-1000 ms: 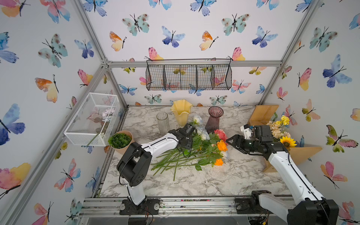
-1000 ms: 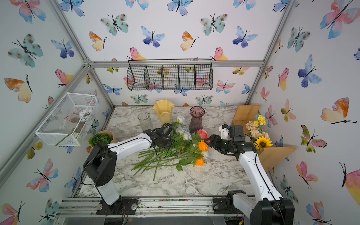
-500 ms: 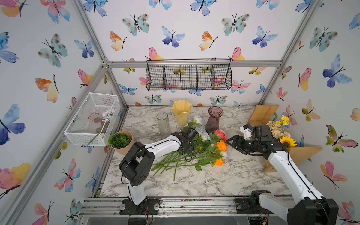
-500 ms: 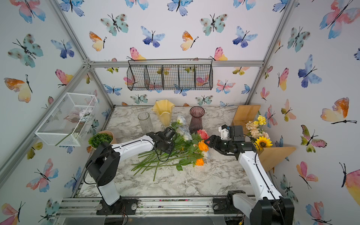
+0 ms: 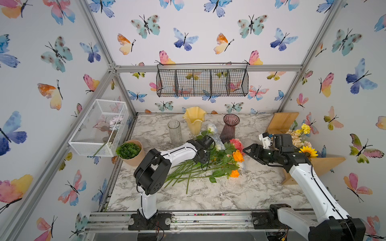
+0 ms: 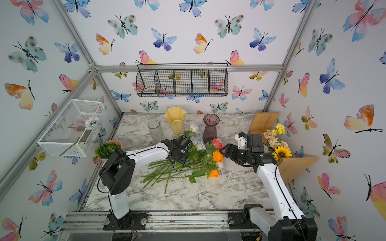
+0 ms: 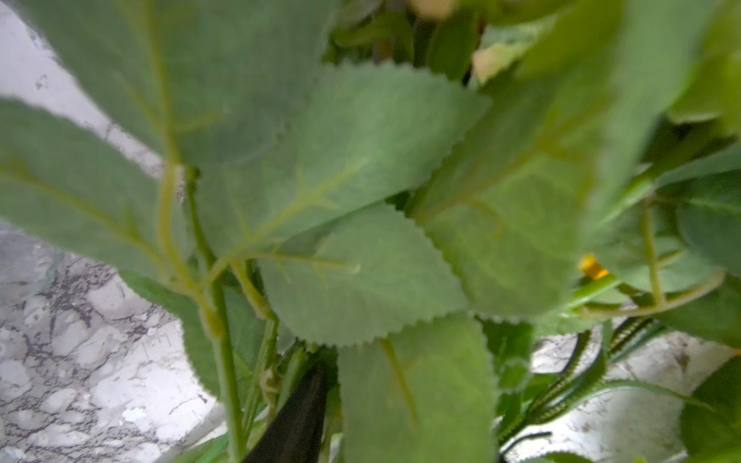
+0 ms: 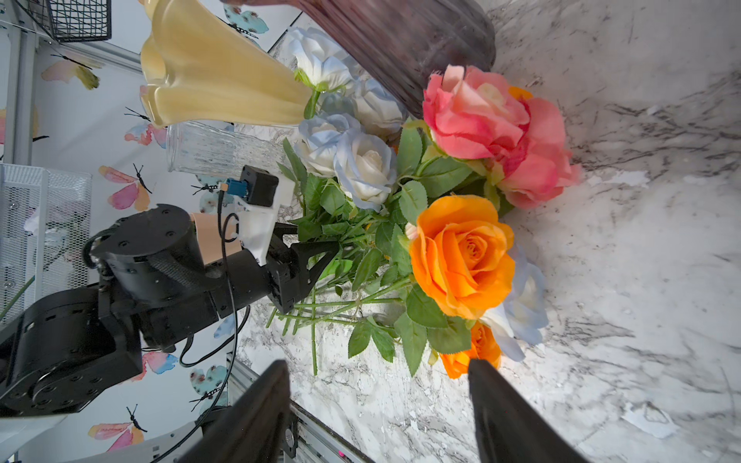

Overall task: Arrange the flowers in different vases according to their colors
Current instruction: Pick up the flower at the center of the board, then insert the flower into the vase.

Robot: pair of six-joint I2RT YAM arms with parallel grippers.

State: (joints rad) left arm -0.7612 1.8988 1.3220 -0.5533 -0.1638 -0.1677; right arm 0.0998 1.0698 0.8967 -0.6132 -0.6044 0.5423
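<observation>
The flowers (image 5: pixel 221 161) lie in one heap at the centre of the frame on the marble table (image 5: pixel 240 194), with stems fanned toward the lower left and heads toward the right. In the right wrist view I count two pink roses (image 8: pixel 477 108) pressed together, two orange roses (image 8: pixel 461 256), and five pale-blue roses (image 8: pixel 367 168), one of them tucked under the larger orange head.

In both top views three vases stand upright and empty in a row just above the heap: a clear glass vase (image 5: pixel 175 132), a yellow vase (image 5: pixel 195 121) and a purple vase (image 5: pixel 229 127). The pink heads lie just beside the purple one.

Since a second ago the left arm has edged slightly rightward in the frame. The heap and the right arm look unmoved.

The left gripper (image 5: pixel 201 159) sits in the middle of the heap, buried in leaves and stems. Its jaws stand part-way apart, and I cannot tell whether they pinch a stem. The right gripper (image 5: pixel 246 149) hangs just right of the larger orange rose, apart from it, jaws spread wide with nothing between them.
</observation>
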